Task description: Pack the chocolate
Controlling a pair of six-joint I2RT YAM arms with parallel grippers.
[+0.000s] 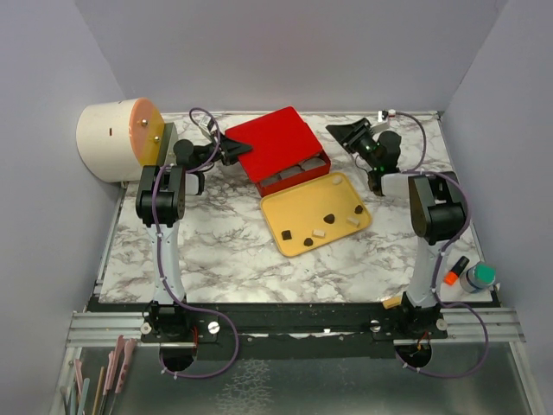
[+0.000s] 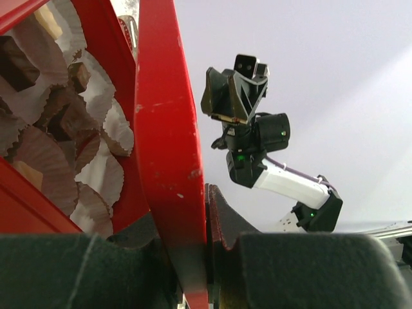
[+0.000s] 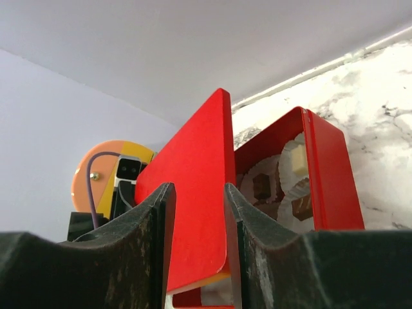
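A red box (image 1: pixel 298 170) stands at the back middle, its red lid (image 1: pixel 272 138) raised over it. My left gripper (image 1: pixel 230 154) is shut on the lid's left edge (image 2: pixel 164 129), with the jaws pinched on the red sheet (image 2: pixel 207 193). Inside the box, dark chocolate pieces (image 2: pixel 13 61) and a cream one (image 3: pixel 297 159) sit in white paper cups (image 2: pixel 96 174). Several more chocolate pieces (image 1: pixel 317 232) lie on the yellow tray (image 1: pixel 294 212) in front. My right gripper (image 1: pixel 346 132) is open and empty, right of the box, and its wrist view shows the lid (image 3: pixel 193 167) beyond its jaws (image 3: pixel 198 190).
A cream cylinder with an orange and yellow face (image 1: pixel 108 138) lies at the back left. An orange-capped marker (image 1: pixel 455 271) and a small green-lidded jar (image 1: pixel 478 277) sit on the table's right front. Purple walls close in the back and sides.
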